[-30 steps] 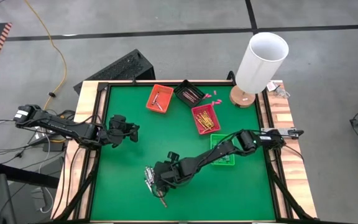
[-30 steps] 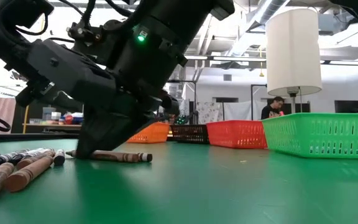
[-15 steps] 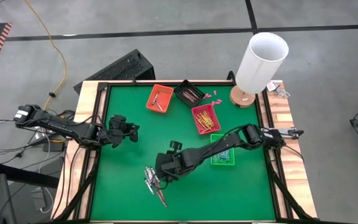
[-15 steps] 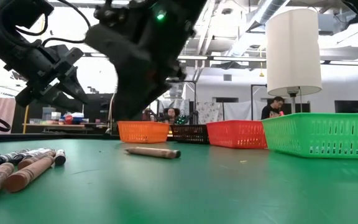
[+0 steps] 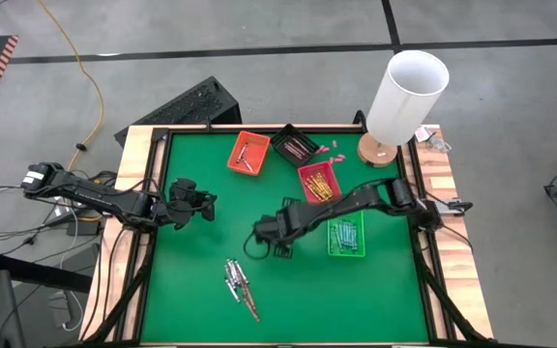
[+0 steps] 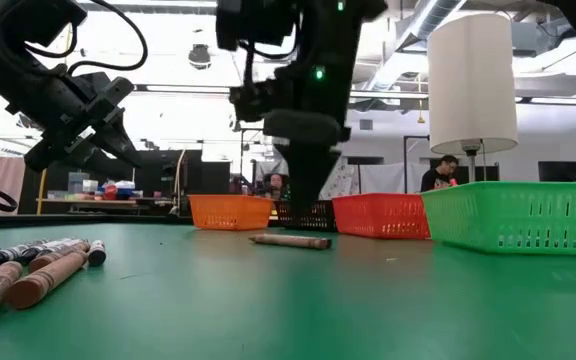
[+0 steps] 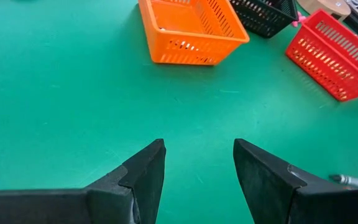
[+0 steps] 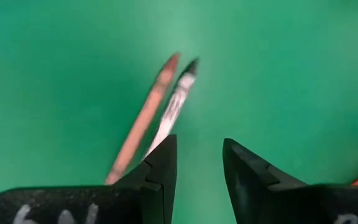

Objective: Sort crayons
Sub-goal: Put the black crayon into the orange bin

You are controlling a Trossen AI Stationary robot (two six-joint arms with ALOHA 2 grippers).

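High view: shows the right gripper over mid-table, beside the green tray, with a loose bunch of crayons lying nearer the front edge; places the left gripper off toward its own side, waiting. Low view: sets the right gripper directly above a single brown-red crayon lying flat on the felt, long axis crosswise to the camera, not touched. Left wrist view: finds the left gripper parted and empty over bare felt. Right wrist view: catches the right gripper spread with nothing between the fingers, and two crayons side by side just ahead of the tips, running away from the gripper, roughly square to the closing line. Looks like a short pull back and slightly up for the right arm, clearly the nearer one.
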